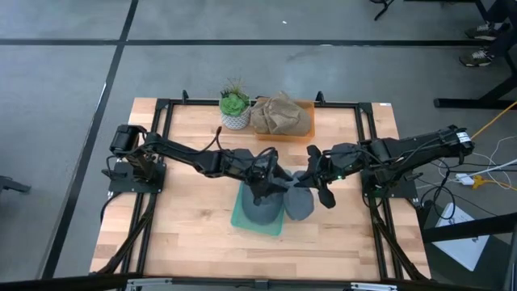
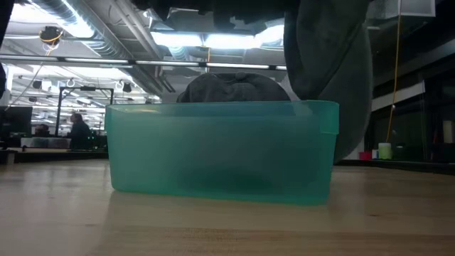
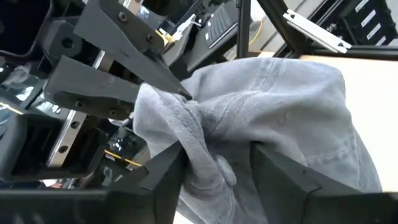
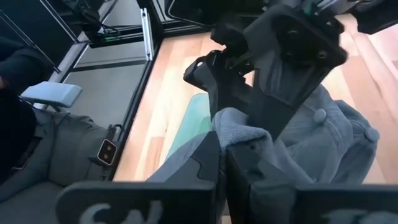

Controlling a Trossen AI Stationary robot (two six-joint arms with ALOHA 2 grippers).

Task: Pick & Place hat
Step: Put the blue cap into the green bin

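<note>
Your table is a light wooden top inside a black frame, with both arms reaching to its middle from opposite sides. Just in front of centre sits a teal bin, a shallow translucent tub; in the low view its walls stand upright on the wood.

The grey hat hangs just right of the bin as a dark fold held up in the air; a separate grey cap lies inside the tub, where the low view shows a dark mound rising above the wall.

Your left gripper is over the bin with the hat cloth between its fingers; in its wrist view the grey fabric bunches into the gap, and the fingers are partly spread with cloth filling the space. Whether they truly clamp it, you cannot tell from here.

Your right gripper sits just right of the bin, pressed nearly together and pinching a fold of the hat at the fingertips.

At the table's far edge stand a small potted plant and, touching it on the right, an orange bin with crumpled brown material in it.
</note>
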